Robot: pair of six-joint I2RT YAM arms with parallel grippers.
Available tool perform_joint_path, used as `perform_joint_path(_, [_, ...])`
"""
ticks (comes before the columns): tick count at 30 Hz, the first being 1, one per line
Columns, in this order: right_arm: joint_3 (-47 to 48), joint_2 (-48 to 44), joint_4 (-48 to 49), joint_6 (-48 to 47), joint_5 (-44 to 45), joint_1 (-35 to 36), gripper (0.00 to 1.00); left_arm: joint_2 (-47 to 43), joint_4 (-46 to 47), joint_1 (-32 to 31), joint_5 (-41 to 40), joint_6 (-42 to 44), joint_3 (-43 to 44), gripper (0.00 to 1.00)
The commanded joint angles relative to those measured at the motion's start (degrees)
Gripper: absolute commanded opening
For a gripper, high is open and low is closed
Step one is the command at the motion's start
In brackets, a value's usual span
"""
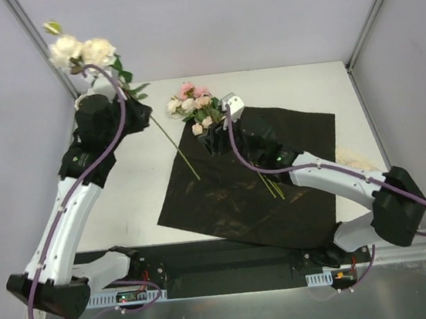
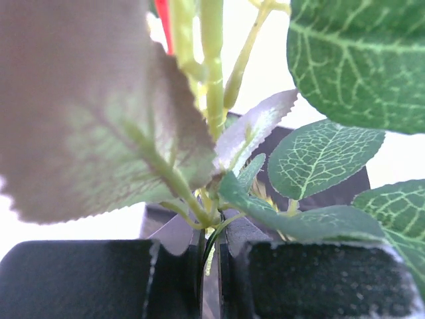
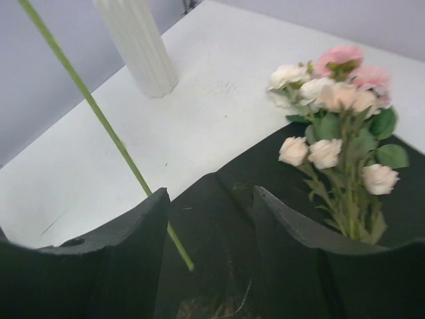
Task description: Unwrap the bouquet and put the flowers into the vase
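Observation:
My left gripper is shut on the thin green stem of a flower, with leaves crowding its view. From above, this gripper holds cream roses raised at the back left, and the long stem slants down to the black paper. My right gripper stands open over the paper's back edge, holding nothing. Just behind and left of it lies the bunch of pink and cream flowers. The white ribbed vase stands on the table beyond. In the top view my left arm hides most of the vase.
The black paper lies spread flat across the table's middle. A few loose stems lie on it by the right arm. A cream ribbon lies off its right edge. Walls close in the back and both sides.

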Motion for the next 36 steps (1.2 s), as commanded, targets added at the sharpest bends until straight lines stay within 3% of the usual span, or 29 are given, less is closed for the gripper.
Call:
perform_joint_path(1, [-0.1, -6.9, -3.0, -6.6, 6.9, 0.1, 0.56, -4.8, -1.6, -0.2, -20.7, 5.7, 11.4, 0.0])
perform_joint_path(7, [-0.3, -9.1, -7.2, -11.1, 10.0, 0.1, 0.56, -2.7, -3.2, -0.2, -42.5, 12.9, 26.7, 0.0])
perform_joint_path(10, [-0.4, -9.2, -7.8, -13.1, 10.5, 0.1, 0.56, 0.2, -2.4, 0.1, -49.6, 18.4, 33.5, 0.0])
perform_joint_path(16, [-0.4, -9.2, -8.3, -15.0, 9.9, 0.1, 0.55, 7.0, 7.7, 0.8, -59.9, 32.3, 43.3, 0.0])
perform_joint_path(18, [-0.6, -9.4, -8.3, -15.4, 10.3, 0.1, 0.55, 7.7, 14.7, 0.9, -61.4, 35.5, 42.1, 0.0])
perform_joint_path(26, [-0.9, -9.3, -8.3, -16.2, 11.2, 0.1, 0.55, 14.3, 26.5, 3.1, -64.7, 43.5, 43.8, 0.0])
perform_joint_path(36, [-0.9, -9.0, -8.5, -17.3, 12.3, 0.1, 0.55, 20.9, 27.4, 4.8, -65.5, 41.9, 46.2, 0.0])
